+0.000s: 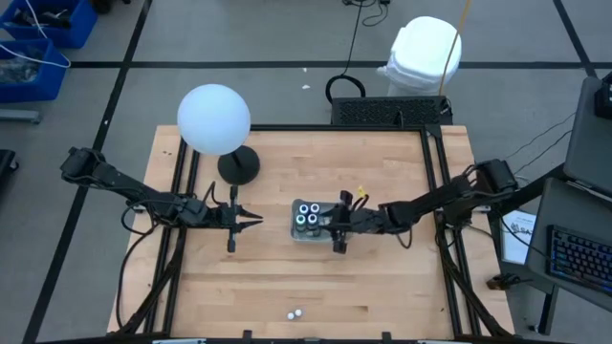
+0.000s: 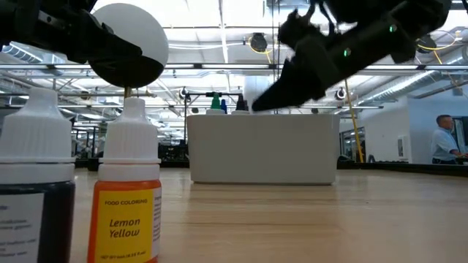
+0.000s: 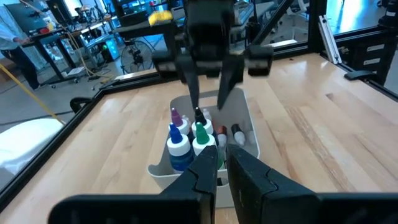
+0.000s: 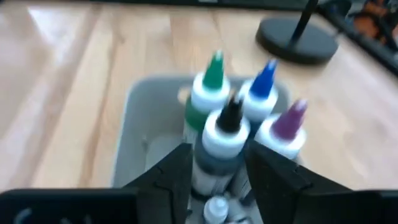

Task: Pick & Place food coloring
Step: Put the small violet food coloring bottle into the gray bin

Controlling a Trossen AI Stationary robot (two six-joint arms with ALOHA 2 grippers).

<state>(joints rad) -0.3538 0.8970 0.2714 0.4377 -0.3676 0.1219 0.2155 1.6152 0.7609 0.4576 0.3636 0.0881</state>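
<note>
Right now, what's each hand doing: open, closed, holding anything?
Left hand: closed, holding nothing, beside the tray.
Right hand: over the tray, fingers open around the black-tipped bottle.

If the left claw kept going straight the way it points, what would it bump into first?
Most likely the right gripper, directly ahead of the left gripper; the right one hangs over the tray beyond.

In the grey tray (image 4: 134, 118) stand four tall bottles: one green-tipped (image 4: 213, 84), one blue-tipped (image 4: 264, 87), one purple-tipped (image 4: 287, 127), one black-tipped (image 4: 227, 134). Two white-capped bottles (image 1: 295, 313) stand apart, one labelled Lemon Yellow (image 2: 129, 197).
</note>
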